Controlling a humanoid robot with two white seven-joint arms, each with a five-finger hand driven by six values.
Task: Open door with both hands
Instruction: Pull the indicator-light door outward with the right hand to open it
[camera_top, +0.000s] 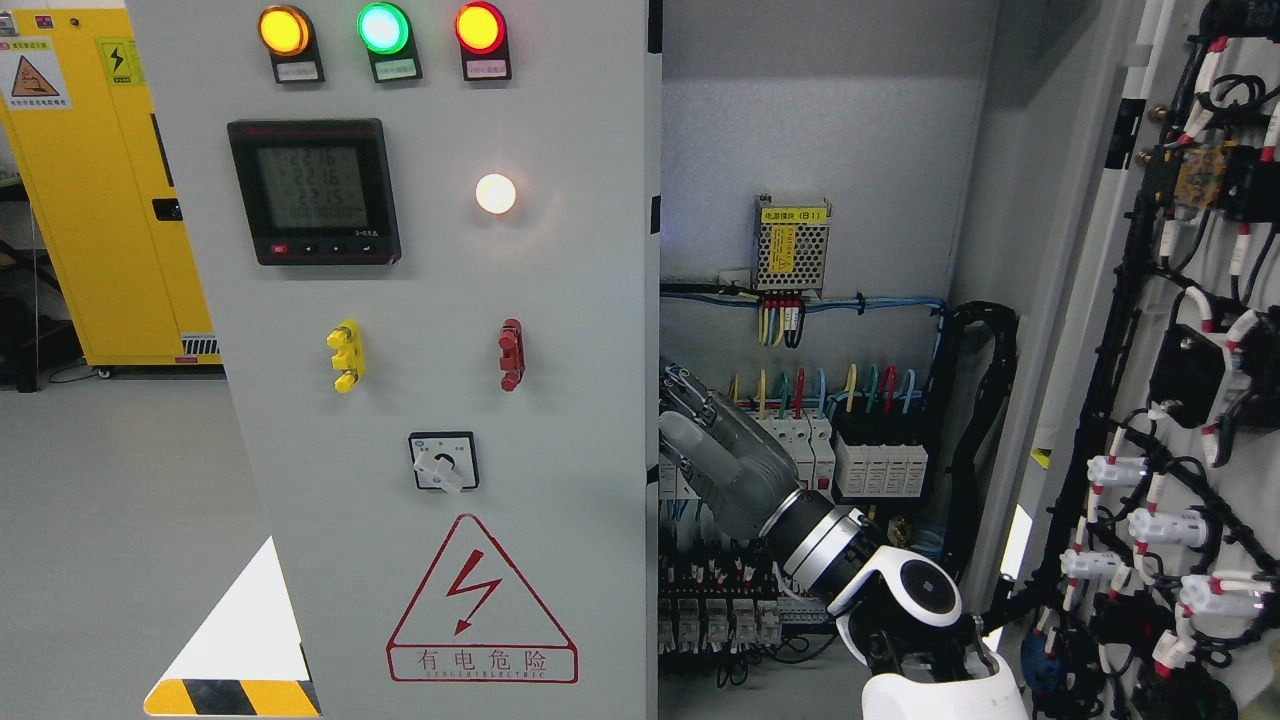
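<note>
In the head view, the right hand (705, 430) reaches up from the lower right to the inner edge of the closed left door (440, 400), its fingers (680, 385) extended behind that edge. The right door (1180, 380) stands swung open, showing wiring and breakers (880, 465) inside the cabinet.

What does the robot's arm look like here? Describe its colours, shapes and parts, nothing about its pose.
Only one arm shows, entering from the lower right. Its hand is grey metal with dark jointed fingers. Behind it sits a ribbed silver wrist ring, then a glossy white forearm shell with black trim and a round grey disc on the joint. No cables or markings are visible on it.
</note>
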